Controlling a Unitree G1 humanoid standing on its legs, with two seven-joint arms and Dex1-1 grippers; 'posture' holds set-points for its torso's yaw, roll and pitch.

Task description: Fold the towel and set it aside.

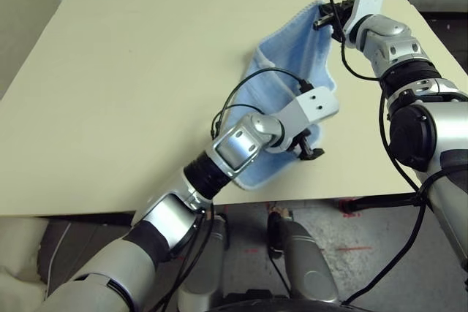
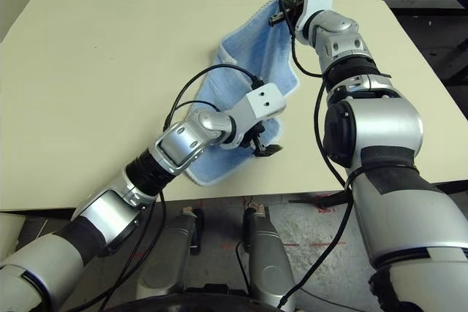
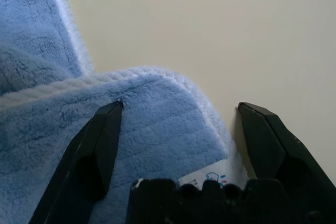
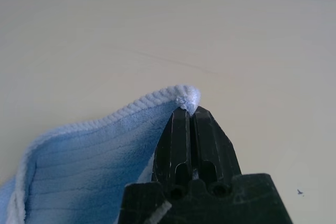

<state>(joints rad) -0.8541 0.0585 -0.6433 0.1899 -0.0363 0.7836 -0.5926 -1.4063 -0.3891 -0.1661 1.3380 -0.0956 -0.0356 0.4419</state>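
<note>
Right gripper (image 1: 327, 18), seen from the left eye, pinches the far corner of the towel (image 1: 289, 56) and holds it lifted above the table (image 1: 131, 71), so the light-blue cloth hangs from that corner in a slanting sheet down toward the near edge of the tabletop. Left gripper (image 1: 311, 153) sits low at the towel's near end, close to the table's front edge, its silver forearm crossing in front of the cloth.

From the right eye the same scene reads alike: the towel's lower part lies on the table in a rumpled fold with white edging along its rim, and the left gripper's black fingers stick out just past the cloth's near right side.

Through the left wrist, the two black fingers (image 3: 102, 145) stand well apart, straddling a corner of the towel that lies flat on the tan surface; one finger rests over the cloth, the other over bare table beside its white edge. A little white label (image 3: 210, 177) with small coloured print peeks out between them.

Through the right wrist, the fingers (image 4: 181, 140) are pressed together on the towel's white-edged corner tip, which pokes out just beyond them, and blue ribbed cloth falls away beneath.
</note>
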